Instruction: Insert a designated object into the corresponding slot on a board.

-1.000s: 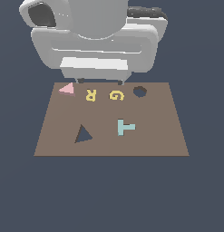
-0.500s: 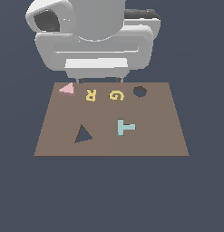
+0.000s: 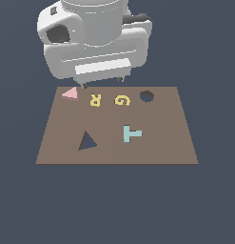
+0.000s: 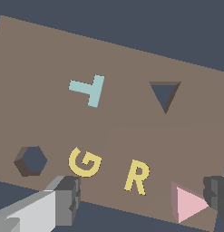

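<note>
**Open gripper held over the far edge of the board**

Gripper (image 4: 143, 199) jaws are seen spread wide in the wrist view, with nothing held between them. One finger (image 4: 68, 199) is placed just beside the yellow G (image 4: 85, 162), and the other finger (image 4: 217, 195) appears next to one corner of the pale-pink triangle (image 4: 189, 203); whether that finger touches the piece cannot be told.

In the exterior view the fingertips are largely hidden under the bulky white arm (image 3: 93, 38), and only two short dark tips are seen below it, above the far edge of the brown board (image 3: 176, 138).

The pale-pink triangle (image 3: 70, 94) is found lying flat at the far corner of the board on the exterior view's left, next to the yellow R (image 3: 94, 100). The dark triangular slot (image 3: 86, 141) is located nearer the camera on the same side, well apart from the pink piece, and is seen unfilled. A light-blue T (image 3: 131, 134) is set beside the slot, toward the exterior view's right. A dark hexagonal hole (image 3: 146, 96) is seen past the G (image 3: 122, 100) in the far row.
</note>
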`<state>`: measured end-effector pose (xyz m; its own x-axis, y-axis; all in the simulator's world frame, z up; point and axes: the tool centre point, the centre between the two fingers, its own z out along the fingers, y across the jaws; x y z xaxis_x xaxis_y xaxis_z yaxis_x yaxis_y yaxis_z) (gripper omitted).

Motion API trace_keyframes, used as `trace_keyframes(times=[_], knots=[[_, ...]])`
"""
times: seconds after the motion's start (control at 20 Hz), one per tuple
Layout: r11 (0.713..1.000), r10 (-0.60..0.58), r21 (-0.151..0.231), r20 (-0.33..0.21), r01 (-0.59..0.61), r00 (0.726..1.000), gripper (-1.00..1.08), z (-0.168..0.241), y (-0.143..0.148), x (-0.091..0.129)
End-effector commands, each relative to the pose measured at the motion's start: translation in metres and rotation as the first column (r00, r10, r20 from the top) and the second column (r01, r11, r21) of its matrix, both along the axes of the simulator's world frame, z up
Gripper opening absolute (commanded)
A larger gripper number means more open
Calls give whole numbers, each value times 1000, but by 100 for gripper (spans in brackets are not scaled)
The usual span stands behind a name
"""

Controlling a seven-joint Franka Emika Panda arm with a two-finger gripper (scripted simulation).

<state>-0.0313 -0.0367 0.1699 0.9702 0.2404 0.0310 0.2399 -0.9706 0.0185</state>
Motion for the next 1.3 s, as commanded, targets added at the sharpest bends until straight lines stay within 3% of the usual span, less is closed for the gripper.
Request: trace_keyframes(times=[0.0,0.3,0.6,0.9,1.25], knots=[[998,65,-1,-2,-65,998,100,-7,-4,-9],[970,242,-1,-8,-242,970,100,-26,-19,-30],[911,412,0,-14,-412,911,100,-45,-37,-49],[824,566,1,-19,-566,824,100,-64,-59,-64],[695,719,4,-25,-719,695,100,-85,-86,-75]])
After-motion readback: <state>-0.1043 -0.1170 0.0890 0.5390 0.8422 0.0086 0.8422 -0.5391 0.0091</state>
